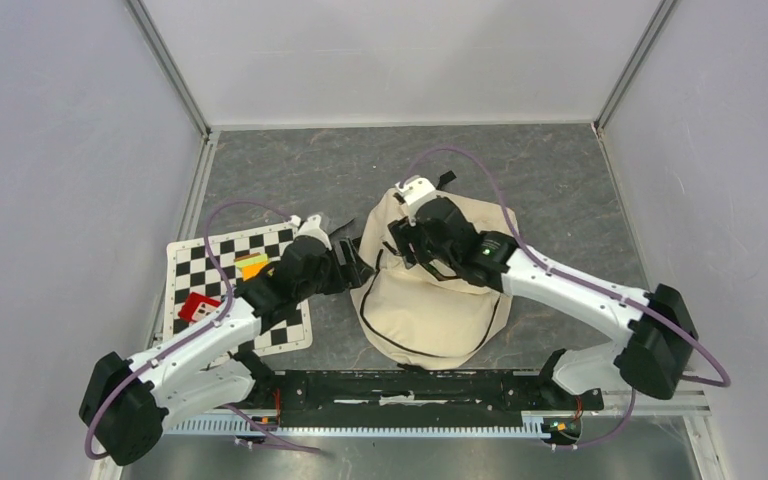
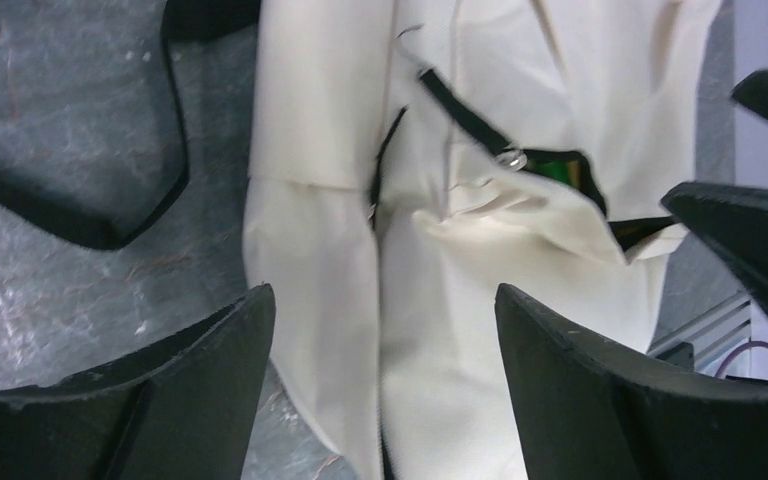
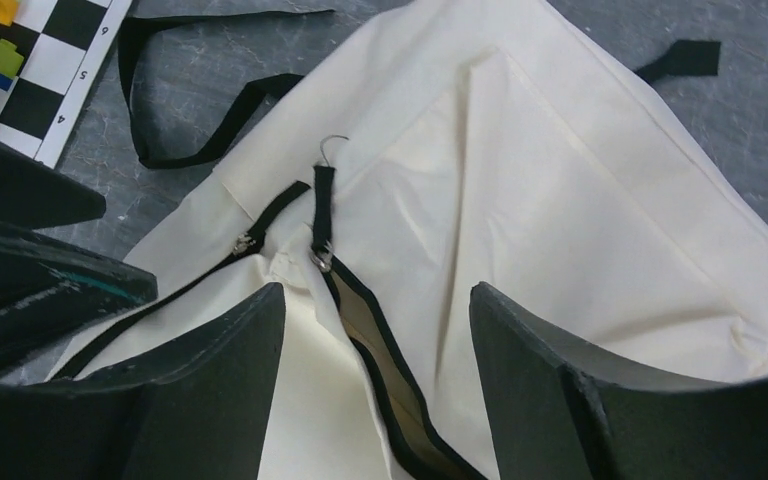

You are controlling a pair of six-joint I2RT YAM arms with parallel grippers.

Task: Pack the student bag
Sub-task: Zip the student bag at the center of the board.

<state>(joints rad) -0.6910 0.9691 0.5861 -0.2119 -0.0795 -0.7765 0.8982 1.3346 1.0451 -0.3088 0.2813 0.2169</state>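
You see the student bag (image 1: 430,310) part-unzipped, a green item (image 2: 560,168) inside, mostly hidden. Left gripper (image 2: 382,300) and right gripper (image 3: 378,295): fingers spread.

Grey marbled tabletop (image 1: 290,170) beneath the left gripper (image 1: 362,266) and right gripper (image 1: 402,246). Plain white back wall (image 1: 400,50) far beyond them, side walls (image 1: 60,150) flanking. Aluminium corner posts (image 1: 170,65) at back, metal rail (image 1: 410,428) behind them at near edge; light even, soft.

Top view high, facing down; wrist views close above student bag (image 1: 430,310), probably sharing zipper (image 3: 322,250).
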